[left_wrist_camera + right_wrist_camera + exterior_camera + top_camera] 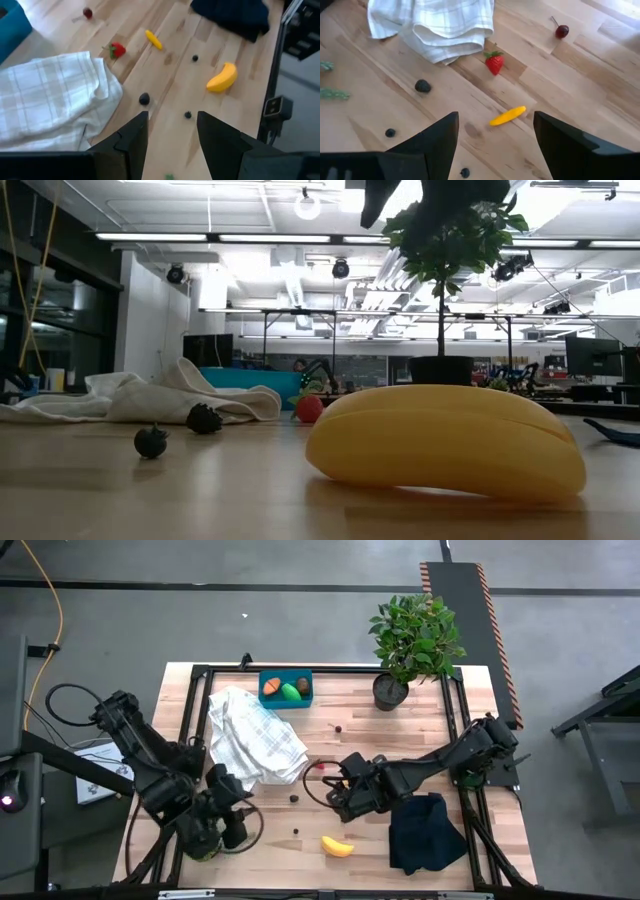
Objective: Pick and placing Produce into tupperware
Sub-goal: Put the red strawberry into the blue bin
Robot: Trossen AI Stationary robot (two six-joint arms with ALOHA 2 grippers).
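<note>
— Right gripper (pixel 340 790) hangs mid-table from overhead, fingers spread and empty; our left gripper (pixel 222 825) waits near the front edge, fingers parted on nothing. The blue tub (pixel 285 690) sits at the back edge with a carrot (pixel 271 688) and a green piece (pixel 291 692) inside. The banana (pixel 337 846) lies near the front.

— At table height, we see the banana (pixel 446 442) smooth and rounded; we judge it light, stiff and likely slippery, so we'd pinch across its middle.

— Left wrist: dark berries (pixel 144 98) dot bare wood beside the checked cloth (pixel 50 95), tiny and apt to roll.

— Right wrist: the strawberry (pixel 494 63) lies just beside the cloth's fold, the small yellow piece (pixel 507 115) in open wood. We'd take that first; the cloth could snag a finger.
</note>
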